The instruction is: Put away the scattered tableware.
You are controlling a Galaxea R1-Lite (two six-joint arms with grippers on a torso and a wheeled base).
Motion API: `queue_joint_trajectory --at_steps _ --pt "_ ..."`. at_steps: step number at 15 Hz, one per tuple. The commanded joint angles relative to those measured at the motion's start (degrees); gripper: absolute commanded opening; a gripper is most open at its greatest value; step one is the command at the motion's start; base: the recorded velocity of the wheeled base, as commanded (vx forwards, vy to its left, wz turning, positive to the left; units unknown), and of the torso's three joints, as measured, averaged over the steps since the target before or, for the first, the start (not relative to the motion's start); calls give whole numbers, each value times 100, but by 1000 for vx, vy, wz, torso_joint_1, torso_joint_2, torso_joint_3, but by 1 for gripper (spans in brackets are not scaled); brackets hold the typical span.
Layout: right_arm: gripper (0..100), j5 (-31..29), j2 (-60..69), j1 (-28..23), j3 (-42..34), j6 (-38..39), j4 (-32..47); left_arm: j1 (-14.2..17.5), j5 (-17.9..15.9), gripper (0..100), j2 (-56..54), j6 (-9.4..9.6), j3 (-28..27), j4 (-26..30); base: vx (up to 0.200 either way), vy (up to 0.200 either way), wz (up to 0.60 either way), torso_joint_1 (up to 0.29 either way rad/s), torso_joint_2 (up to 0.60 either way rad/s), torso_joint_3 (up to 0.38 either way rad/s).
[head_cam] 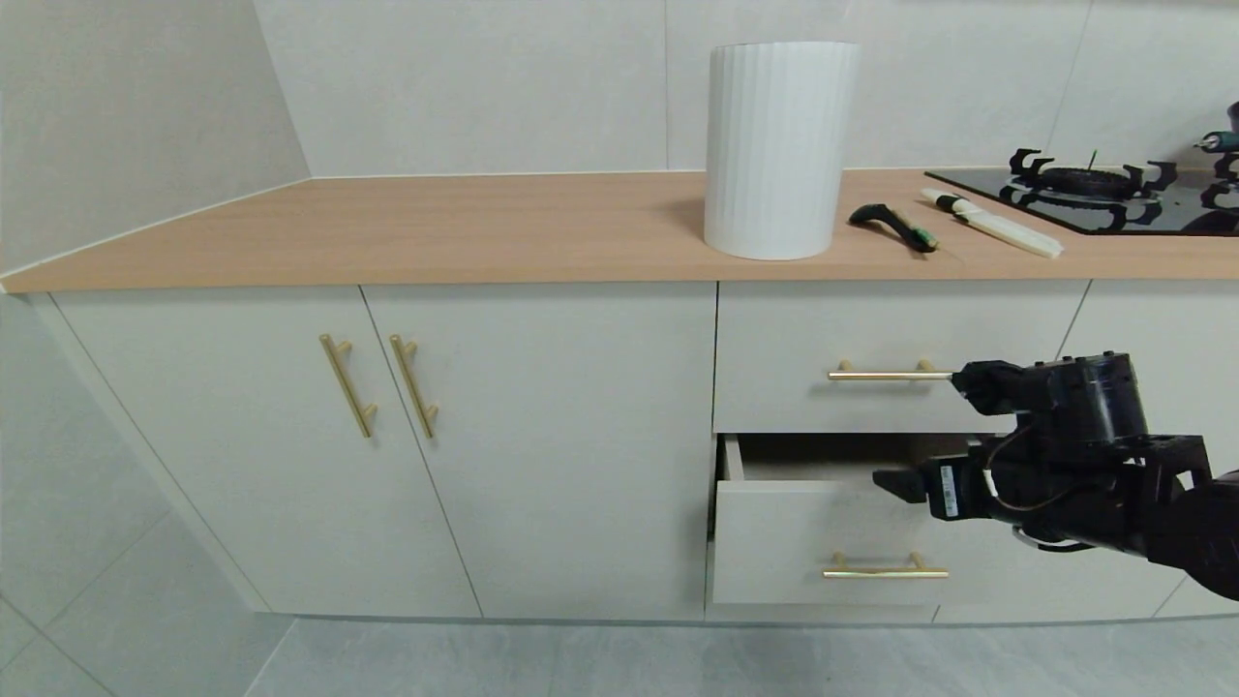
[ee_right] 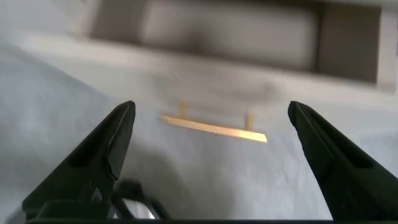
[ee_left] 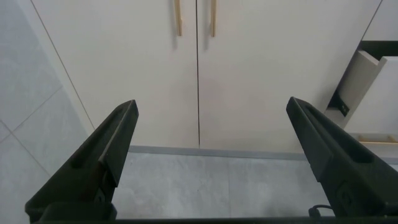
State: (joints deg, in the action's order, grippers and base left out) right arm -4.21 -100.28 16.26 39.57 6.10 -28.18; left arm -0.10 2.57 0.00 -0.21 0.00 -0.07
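Right gripper point(head_cam: 920, 431) held sideways before the drawer fronts, jaws wide apart, holding nothing. Lower drawer point(head_cam: 823, 528) partly pulled out. Left gripper point(ee_left: 211, 155) likewise spread, facing the cupboard doors point(ee_left: 249, 68) and grey floor point(ee_left: 205, 186). On the wooden countertop point(head_cam: 436, 227), a peeler point(head_cam: 892, 225) and a white utensil point(head_cam: 992, 223) lie beside a ribbed canister point(head_cam: 779, 145), well above the right gripper.

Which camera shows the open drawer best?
The head view: the drawer shows nearly whole, pulled partly out below the upper drawer. The left wrist view catches its corner at the edge; the right wrist view has its front and handle, blurred.
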Motion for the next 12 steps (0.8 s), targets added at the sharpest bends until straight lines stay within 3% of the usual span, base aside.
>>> queue_joint_trajectory --at_steps 1,3,5,9,12 --pt "100 -89 -308 44 -11 14 -337 1 -2 100 0 -6 0 -1 0 0 0 0 0 0" --pt "100 -740 -1354 52 -20 23 -1497 1 6 100 0 3 0 -1 0 0 0 0 0 0" --pt "100 -819 -1828 52 -28 32 -2244 1 -2 100 0 -6 0 -1 0 0 0 0 0 0" --pt "100 -907 -2470 52 24 14 -3009 1 -2 100 0 3 0 -10 0 0 0 0 0 0" --pt "100 -924 -2619 44 68 14 -3088 1 -2 100 0 3 0 -1 0 0 0 0 0 0"
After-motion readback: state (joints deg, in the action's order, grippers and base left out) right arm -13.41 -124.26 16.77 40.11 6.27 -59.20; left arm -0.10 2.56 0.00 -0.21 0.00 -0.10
